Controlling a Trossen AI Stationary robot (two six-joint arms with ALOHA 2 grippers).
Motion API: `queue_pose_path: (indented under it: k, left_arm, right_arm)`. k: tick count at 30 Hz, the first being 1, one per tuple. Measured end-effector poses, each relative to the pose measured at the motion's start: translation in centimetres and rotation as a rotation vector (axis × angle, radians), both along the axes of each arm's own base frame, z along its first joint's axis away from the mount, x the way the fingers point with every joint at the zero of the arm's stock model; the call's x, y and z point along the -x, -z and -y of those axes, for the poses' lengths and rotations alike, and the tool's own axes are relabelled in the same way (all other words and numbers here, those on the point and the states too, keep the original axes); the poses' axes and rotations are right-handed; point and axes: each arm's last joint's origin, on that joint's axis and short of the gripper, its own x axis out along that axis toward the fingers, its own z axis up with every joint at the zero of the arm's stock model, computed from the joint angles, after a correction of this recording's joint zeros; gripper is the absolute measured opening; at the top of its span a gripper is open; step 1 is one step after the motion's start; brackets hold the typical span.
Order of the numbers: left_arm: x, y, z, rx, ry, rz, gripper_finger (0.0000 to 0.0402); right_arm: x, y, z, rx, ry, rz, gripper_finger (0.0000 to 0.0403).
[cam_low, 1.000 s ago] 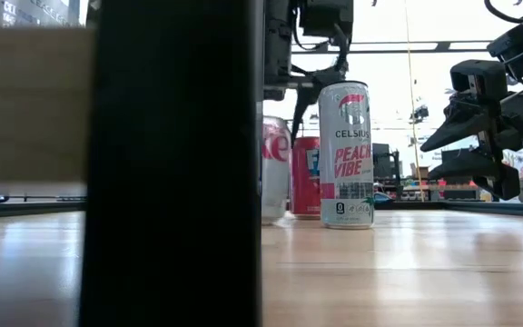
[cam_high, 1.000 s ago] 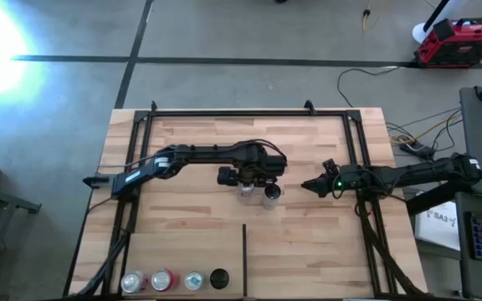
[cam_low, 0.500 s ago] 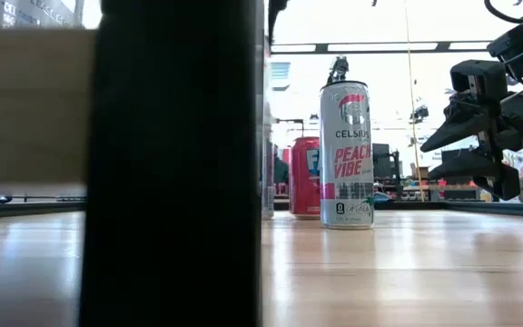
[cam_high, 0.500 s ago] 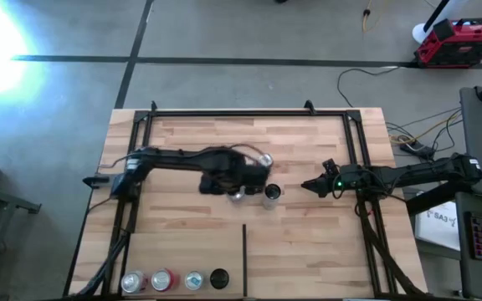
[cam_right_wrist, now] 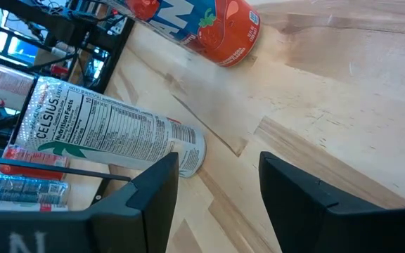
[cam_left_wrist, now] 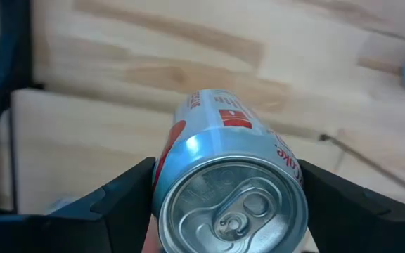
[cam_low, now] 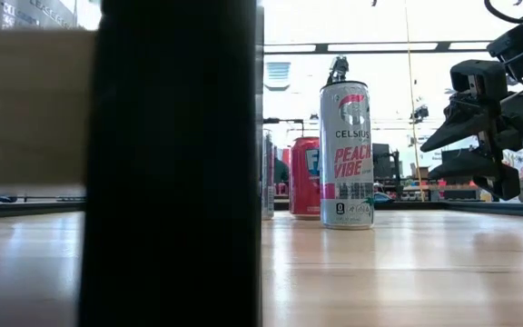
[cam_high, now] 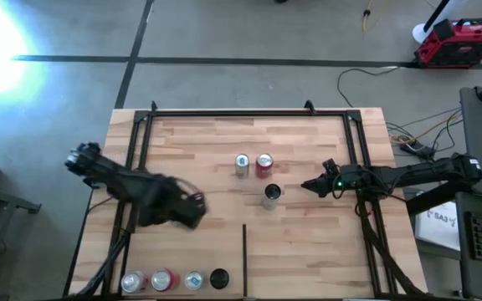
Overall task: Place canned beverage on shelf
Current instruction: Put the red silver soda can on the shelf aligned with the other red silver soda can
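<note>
The shelf (cam_high: 308,242) is a light wooden board in black rails, with a thin black divider strip (cam_high: 243,259) at its near edge. A silver can (cam_high: 241,165), a red can (cam_high: 264,165) and a white Celsius can (cam_high: 272,195) stand upright on their bases at its middle. My left gripper (cam_high: 188,211) is over the board's left part, shut on a silver Diet Coke can (cam_left_wrist: 227,204). In the high view the gripper hides this can. My right gripper (cam_high: 308,186) is open and empty, right of the Celsius can (cam_right_wrist: 111,133), pointing at it. My left gripper pinches the Diet Coke can between its two fingers (cam_left_wrist: 121,193), one on each side of the can's wall just below the top rim (cam_left_wrist: 162,176). The wrist view looks onto the can's lid. The can's lower end is hidden, so whether it is lifted clear cannot be told.
Several cans (cam_high: 164,280) stand in a row at the near left edge, left of the divider strip. In the low view a wide black post (cam_low: 175,163) hides the left half of the board. Bare wood lies near the Celsius can (cam_low: 346,154) and right of the strip.
My left gripper has swung from the cans at the board's middle toward the left and near edges, taking the Diet Coke can with it from beside the Celsius can. The silver and red cans behind now show uncovered.
</note>
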Motion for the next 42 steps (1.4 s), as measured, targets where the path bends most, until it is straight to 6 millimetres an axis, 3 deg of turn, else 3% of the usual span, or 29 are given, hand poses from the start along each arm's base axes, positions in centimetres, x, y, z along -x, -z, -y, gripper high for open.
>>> queue_pose_path:
  k: [9,17,25,42]
  left_arm:
    - [8.0,1.0,3.2,0.016,-0.023,-0.025,0.0294]
    - [11.7,1.8,5.1,0.024,0.035,-0.069,0.0294]
    - [13.3,3.1,6.5,0.023,0.054,-0.072,0.0294]
    - [14.1,4.5,8.0,0.070,0.043,-0.047,0.0294]
  right_arm:
    - [0.0,0.0,0.0,0.000,0.000,0.000,0.0183]
    - [0.0,0.0,0.0,0.000,0.000,0.000,0.0183]
    - [0.0,0.0,0.0,0.000,0.000,0.000,0.0183]
    - [0.0,0.0,0.0,0.000,0.000,0.000,0.0183]
